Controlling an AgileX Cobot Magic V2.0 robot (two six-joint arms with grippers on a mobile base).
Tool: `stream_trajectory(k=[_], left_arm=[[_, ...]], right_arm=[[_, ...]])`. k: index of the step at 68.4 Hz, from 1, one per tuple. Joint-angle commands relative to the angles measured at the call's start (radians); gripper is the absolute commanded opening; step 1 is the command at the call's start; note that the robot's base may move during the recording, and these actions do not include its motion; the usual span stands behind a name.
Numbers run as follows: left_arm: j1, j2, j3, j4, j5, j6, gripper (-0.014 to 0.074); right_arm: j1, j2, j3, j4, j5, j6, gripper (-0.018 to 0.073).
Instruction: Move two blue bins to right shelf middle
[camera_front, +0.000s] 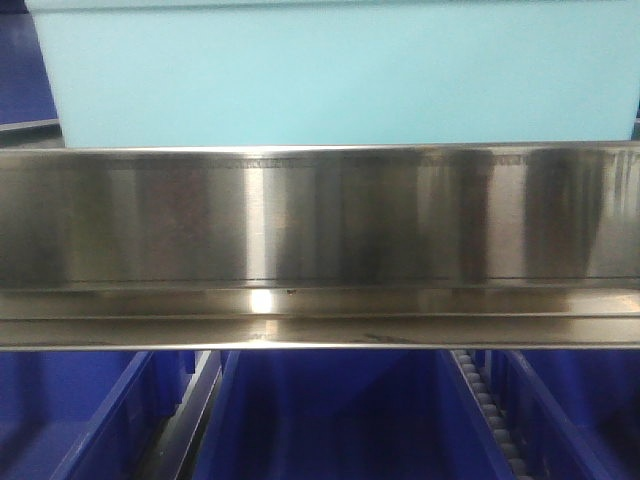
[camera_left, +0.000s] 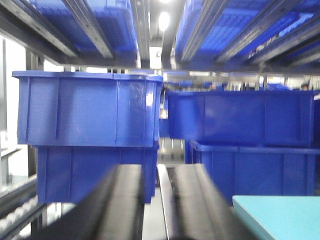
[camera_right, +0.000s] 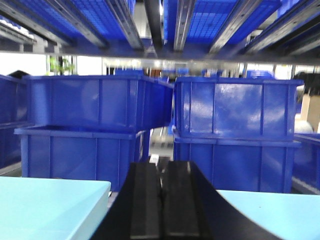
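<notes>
Black and matte, the flat-sided fingers (camera_left: 125, 207) of the left gripper (camera_left: 152, 205) stood parted by only a narrow slit, with nothing between them and nothing touching them. The right gripper (camera_right: 161, 210) was closed, its two black pads (camera_right: 145, 210) pressed flush along a thin seam and gripping nothing.

Ahead of the left gripper, glossy blue rectangular plastic bins with ribbed walls and rolled rims sat on the shelf in stacks of two. One stack (camera_left: 87, 110) stood at ten o'clock and a second stack (camera_left: 240, 117) at two o'clock, with a slim gap between them at twelve. The right wrist view showed a similar pair, at ten o'clock (camera_right: 95, 102) and two o'clock (camera_right: 232, 107); whether these were the same bins could not be told.

At twelve o'clock overhead, dark metal rails (camera_right: 125, 25) carried more blue bins with gridded bases. A smooth pale turquoise panel (camera_left: 280, 217) lay at five o'clock by the left gripper.

In the front view, a brushed stainless-steel beam (camera_front: 320, 215), streaked with reflections, ran from nine to three o'clock. A turquoise box face (camera_front: 330, 70) sat above it at twelve, and deep blue bin walls (camera_front: 340, 420) showed below at six.
</notes>
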Motion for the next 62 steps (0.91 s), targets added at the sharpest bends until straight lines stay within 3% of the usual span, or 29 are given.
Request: stream_trajectory(k=[1,10,19,33,47,62], left_arm=[[-0.005,0.099,-0.088,-0.003,0.053,-0.004,0.0303],[-0.049,0.201,-0.162,-0.003,0.057,-0.004,0.0455],[-0.135,0.282,-0.23,-0.005,0.131,-0.004,0.0525],[-0.244,0.44,-0.395,-0.035,0.367,-0.004,0.0583],[-0.345,0.649,-0.592,-0.036,0.573,0.026,0.0582],[-0.386,0.881,-0.806,-0.039,0.766,0.026,0.0582]], right_arm=[[-0.002,0.082,-0.076,0.0,0.041,-0.004,-0.0012],[-0.002,0.194,-0.136,0.0,0.039,-0.004,0.0291],[-0.002,0.283,-0.156,0.0,0.035,-0.004,0.0572],[0.024,0.388,-0.256,0.056,0.117,-0.004,0.057],[0.143,0.562,-0.429,0.088,0.278,-0.004,0.057],[0.24,0.808,-0.654,0.088,0.507,-0.004,0.057]])
